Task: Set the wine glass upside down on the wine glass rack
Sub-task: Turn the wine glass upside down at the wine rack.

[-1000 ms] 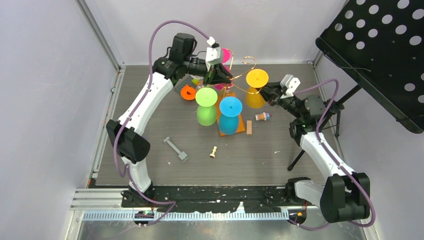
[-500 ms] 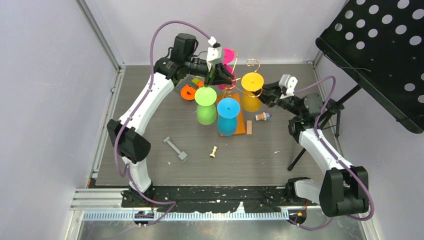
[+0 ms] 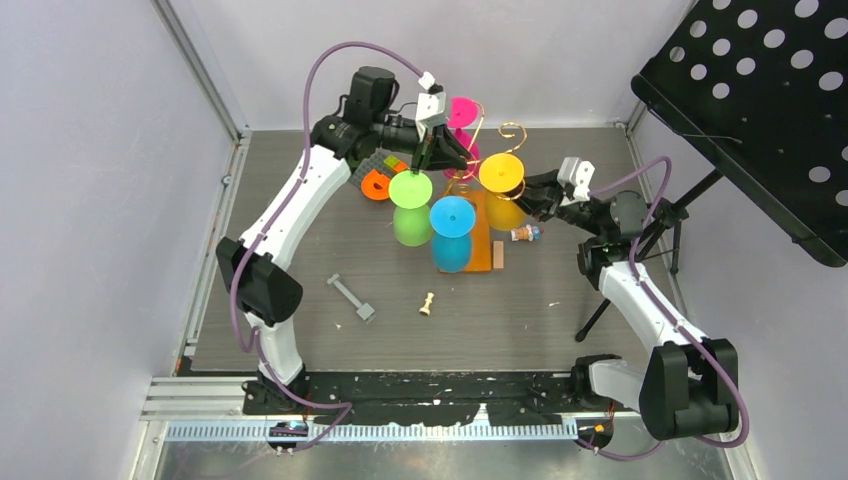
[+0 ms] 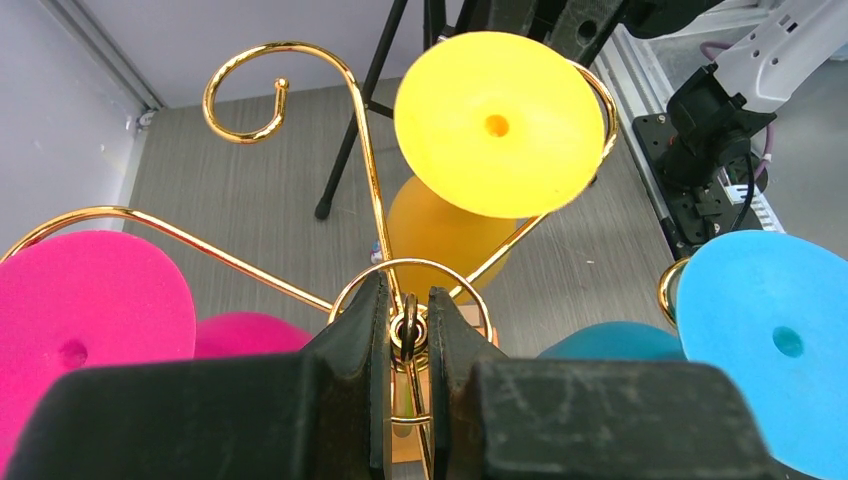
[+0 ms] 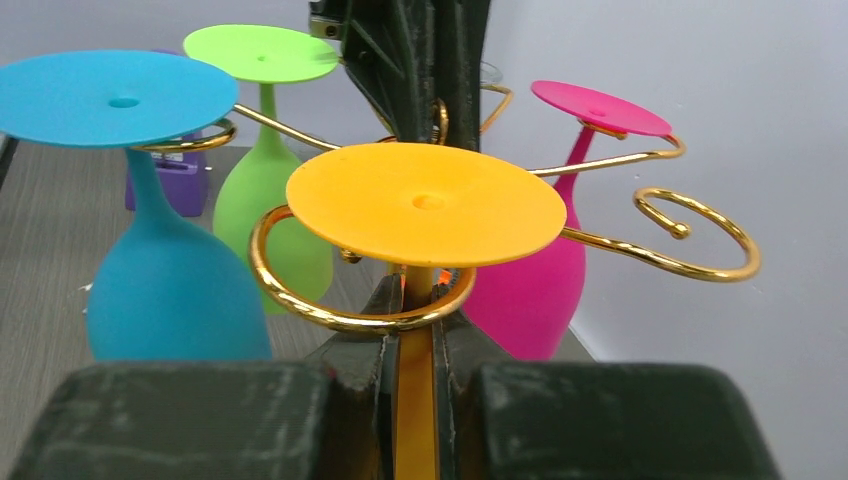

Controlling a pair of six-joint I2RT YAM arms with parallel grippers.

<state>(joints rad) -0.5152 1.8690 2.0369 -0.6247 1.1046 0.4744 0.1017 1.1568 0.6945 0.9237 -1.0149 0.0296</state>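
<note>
The wine glass rack (image 3: 468,172) is a gold wire stand on a wooden base (image 3: 484,250). My left gripper (image 3: 437,152) is shut on the small ring at the top of its post (image 4: 409,325). My right gripper (image 3: 530,195) is shut on the stem (image 5: 417,400) of an orange wine glass (image 3: 501,172), held upside down. The stem stands inside a curled gold arm (image 5: 330,315), with the foot (image 5: 427,203) just above it. Green (image 3: 411,190), blue (image 3: 452,216) and pink (image 3: 462,111) glasses hang upside down on other arms.
On the table lie a chess pawn (image 3: 427,303), a grey bar (image 3: 351,297), an orange ring (image 3: 376,184), a small bottle (image 3: 526,233) and a wood block (image 3: 498,255). A black perforated stand (image 3: 760,100) on tripod legs (image 3: 600,310) is at the right.
My right gripper has carried the orange glass left and nearer, towards the rack's post. The rack with its hanging glasses has turned slightly under my left gripper.
</note>
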